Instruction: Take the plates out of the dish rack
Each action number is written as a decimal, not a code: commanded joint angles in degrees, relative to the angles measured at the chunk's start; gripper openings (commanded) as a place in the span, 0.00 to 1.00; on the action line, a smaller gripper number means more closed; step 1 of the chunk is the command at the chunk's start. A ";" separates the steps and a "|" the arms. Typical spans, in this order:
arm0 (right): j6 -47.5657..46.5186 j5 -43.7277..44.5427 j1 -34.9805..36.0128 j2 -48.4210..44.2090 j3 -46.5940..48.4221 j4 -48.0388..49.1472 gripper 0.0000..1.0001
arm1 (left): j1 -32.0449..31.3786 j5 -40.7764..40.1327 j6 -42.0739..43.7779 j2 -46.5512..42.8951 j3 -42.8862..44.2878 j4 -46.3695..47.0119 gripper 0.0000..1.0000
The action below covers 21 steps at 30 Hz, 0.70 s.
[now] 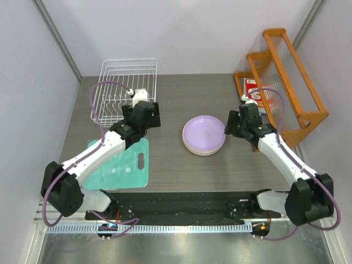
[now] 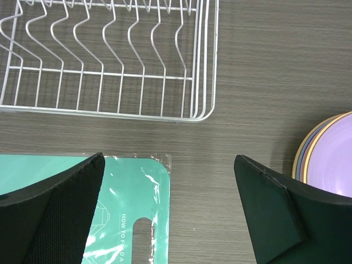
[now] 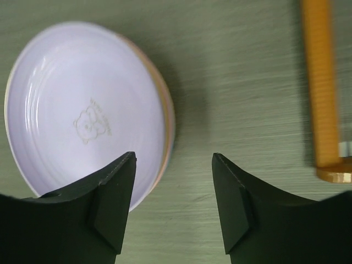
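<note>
We see round pastel plates (image 1: 204,135) stacked on the grey table (image 1: 181,96), purple on top, white wire dish rack (image 1: 125,91) apart, left gripper (image 2: 169,159) wide open, right gripper (image 3: 174,157) open beside them.

Pastel plates (image 1: 204,135) on a grey, wood-grained table (image 1: 176,170)!
Lavender on top, with a faint bear outline at the centre; yellow, blue and orange edges just beneath. Far left, white wire for the dish rack (image 1: 125,91). Near left, teal cutting mat (image 1: 118,170) with white lettering. Far right, orange wooden shelf rack (image 1: 286,77). Matte black on left gripper (image 2: 169,159) and right gripper (image 3: 173,157).
</note>
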 commanded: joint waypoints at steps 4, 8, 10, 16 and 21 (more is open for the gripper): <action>-1.78 20.69 0.02 -10.92 -2.41 7.98 0.64 | 0.07 0.19 0.29 -1.05 2.95 -0.34 0.99; -6.42 24.31 0.46 -14.35 -16.43 24.57 0.68 | -0.02 -1.12 1.34 -3.95 -0.64 3.00 0.99; -8.81 23.97 0.89 -15.23 -21.12 36.09 0.95 | 0.07 -2.18 1.69 -5.44 -3.02 4.93 0.99; -15.05 29.05 2.74 -8.49 -31.33 59.23 1.00 | 0.15 -4.73 3.89 -8.08 -14.28 17.68 0.99; -17.51 35.90 5.55 -2.84 -30.72 60.55 1.00 | 0.15 -3.59 2.75 -10.18 -16.03 16.72 0.99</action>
